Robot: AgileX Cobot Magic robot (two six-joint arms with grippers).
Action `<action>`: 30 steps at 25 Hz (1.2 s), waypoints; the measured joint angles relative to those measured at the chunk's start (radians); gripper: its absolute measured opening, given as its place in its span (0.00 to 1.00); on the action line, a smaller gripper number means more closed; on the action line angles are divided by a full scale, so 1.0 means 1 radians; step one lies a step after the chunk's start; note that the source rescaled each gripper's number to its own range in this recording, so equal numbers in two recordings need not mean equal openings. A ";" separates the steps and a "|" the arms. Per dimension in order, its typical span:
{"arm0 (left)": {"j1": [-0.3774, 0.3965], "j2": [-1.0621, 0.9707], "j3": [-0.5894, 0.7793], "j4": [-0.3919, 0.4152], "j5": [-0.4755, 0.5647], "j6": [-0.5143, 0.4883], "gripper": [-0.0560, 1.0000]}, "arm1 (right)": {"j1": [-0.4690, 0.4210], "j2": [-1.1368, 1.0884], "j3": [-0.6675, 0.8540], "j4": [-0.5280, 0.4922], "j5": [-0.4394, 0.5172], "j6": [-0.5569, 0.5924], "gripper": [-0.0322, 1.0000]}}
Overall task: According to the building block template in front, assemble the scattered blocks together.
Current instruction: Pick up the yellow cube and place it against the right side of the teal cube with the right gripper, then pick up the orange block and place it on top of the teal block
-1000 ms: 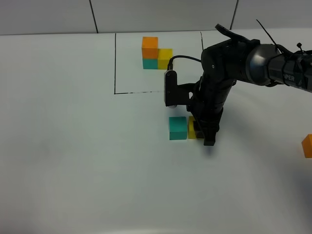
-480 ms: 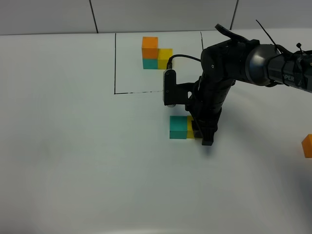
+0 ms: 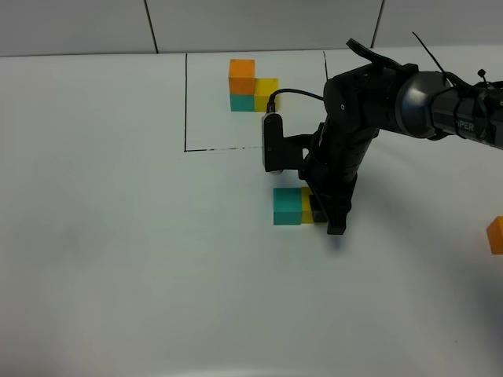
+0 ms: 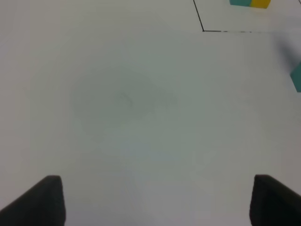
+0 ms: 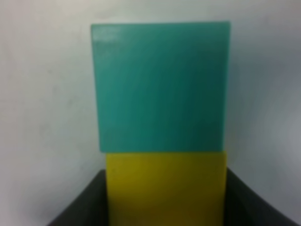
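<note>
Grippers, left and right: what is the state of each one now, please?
Left gripper: open, holding nothing.
Right gripper: closed empty against the yellow cube, which touches the teal cube.

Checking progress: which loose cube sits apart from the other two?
The orange cube, alone at the far right; the teal cube and yellow cube touch.

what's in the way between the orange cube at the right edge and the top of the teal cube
Only the right gripper itself: closed empty against the yellow cube that touches the teal cube, it stands on the line from the orange cube. The teal cube's top is bare, and no other thing shows between.
</note>
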 joint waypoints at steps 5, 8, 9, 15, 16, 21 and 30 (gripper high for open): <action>0.000 0.000 0.000 0.000 0.000 0.000 0.81 | 0.000 0.000 0.000 0.000 0.000 -0.009 0.05; 0.000 0.000 0.000 0.000 0.000 0.000 0.81 | 0.000 0.000 0.000 0.000 0.000 -0.012 0.05; 0.000 0.000 0.000 0.000 0.000 0.000 0.81 | 0.000 0.000 0.000 0.000 0.000 -0.012 0.05; 0.000 0.000 0.000 0.000 0.000 0.000 0.81 | 0.001 0.000 0.000 -0.035 0.000 0.011 0.05; 0.000 0.000 0.000 0.000 0.000 0.000 0.81 | 0.001 0.000 0.000 -0.052 -0.001 0.022 0.07; 0.000 0.000 0.000 0.000 0.000 0.000 0.81 | 0.001 -0.008 0.000 -0.117 -0.004 0.056 0.43; 0.000 0.000 0.000 0.000 0.000 0.000 0.81 | -0.022 -0.148 0.046 -0.095 0.027 0.212 0.97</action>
